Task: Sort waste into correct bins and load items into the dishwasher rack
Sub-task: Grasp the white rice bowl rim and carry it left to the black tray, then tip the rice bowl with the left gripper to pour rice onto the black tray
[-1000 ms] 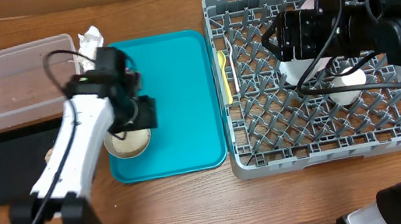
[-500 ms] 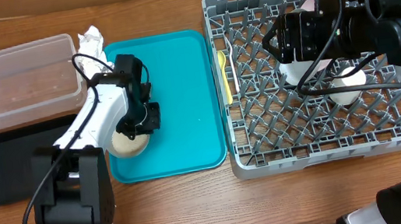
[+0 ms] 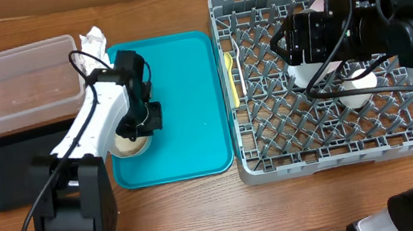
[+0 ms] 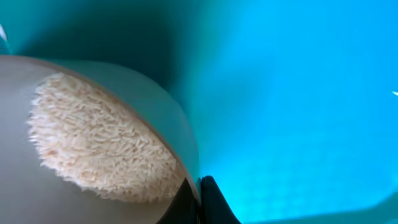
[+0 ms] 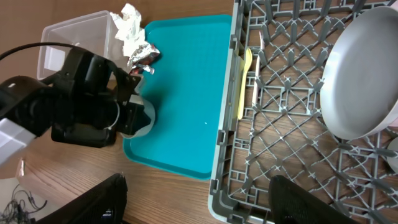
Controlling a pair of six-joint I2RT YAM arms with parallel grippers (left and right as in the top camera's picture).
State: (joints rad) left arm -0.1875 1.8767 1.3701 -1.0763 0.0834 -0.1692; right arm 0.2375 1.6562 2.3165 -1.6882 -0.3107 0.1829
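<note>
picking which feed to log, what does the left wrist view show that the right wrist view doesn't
Only the left wrist view shows the heap of white rice grains inside the grey bowl, close up. Only the right wrist view shows the crumpled napkin, snack wrapper, clear tub, and the dishwasher rack holding a yellow spoon and a pale plate. Both show the teal tray and the bowl on it.
</note>
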